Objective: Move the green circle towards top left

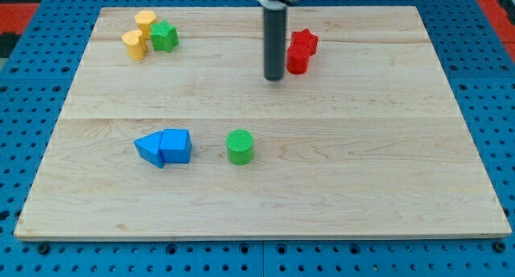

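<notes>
**A:** Where does my tip (274, 77) sit relative to the green circle (240, 146)?

**B:** The green circle lies toward the view's bottom from my tip and a little to the view's left, well apart from it, alone on the tabletop (362, 164). There is no pincer on this rod, so there is no open or closed state to tell.

**A:** And the push goes toward the top left?

**B:** Yes, so I judge my tip must first pass the circle and come in from its lower-right side. Right now it stands on the wrong side.

**A:** Anything close by?

**B:** The red blocks (301, 51) are just to the view's right of my tip. The blue blocks (165, 146) lie far down-left, the yellow blocks (139, 35) and green star (164, 36) far left.
</notes>
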Robot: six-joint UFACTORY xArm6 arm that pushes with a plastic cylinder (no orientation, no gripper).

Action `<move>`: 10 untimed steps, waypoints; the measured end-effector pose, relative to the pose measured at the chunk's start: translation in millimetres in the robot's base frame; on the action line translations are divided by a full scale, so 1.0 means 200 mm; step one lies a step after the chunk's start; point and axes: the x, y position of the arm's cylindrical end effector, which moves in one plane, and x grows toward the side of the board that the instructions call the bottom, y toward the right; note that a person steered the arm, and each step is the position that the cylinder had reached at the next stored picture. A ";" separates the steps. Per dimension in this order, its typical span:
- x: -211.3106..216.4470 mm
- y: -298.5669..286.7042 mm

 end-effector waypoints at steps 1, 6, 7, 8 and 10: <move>0.39 0.11; 0.58 -0.50; 0.44 -0.54; 0.29 -0.54; 0.05 -0.51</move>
